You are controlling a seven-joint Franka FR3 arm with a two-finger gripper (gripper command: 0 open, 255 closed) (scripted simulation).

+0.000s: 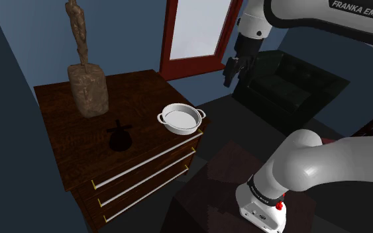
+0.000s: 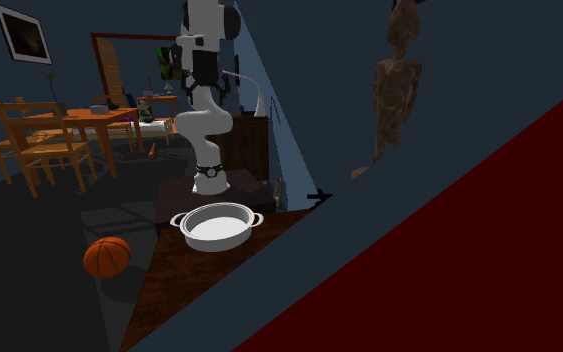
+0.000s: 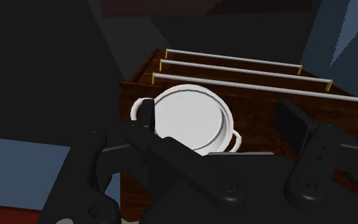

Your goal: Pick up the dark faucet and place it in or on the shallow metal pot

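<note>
**Reach for the dark faucet (image 1: 118, 134) being set up, with the fingers of the gripper (image 1: 231, 71) spread and empty.**
The dark faucet is lying on the dresser (image 1: 59, 99) near the pot (image 1: 180, 119); a descent from directly above is being called for.

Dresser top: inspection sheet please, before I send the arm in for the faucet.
Surface: dark wood dresser, three drawers shut.
Job's things: dark faucet mid-top; pale shallow pot empty, at the front corner, apart from the faucet.
Clutter: brown sculpture standing up and left of the faucet in the shoulder view.
Gripper: gripper open, in the air off the dresser, holding nothing.
Cables: nothing seen.
Surroundings: dark sofa, red-framed window, orange ball on the floor.
</note>
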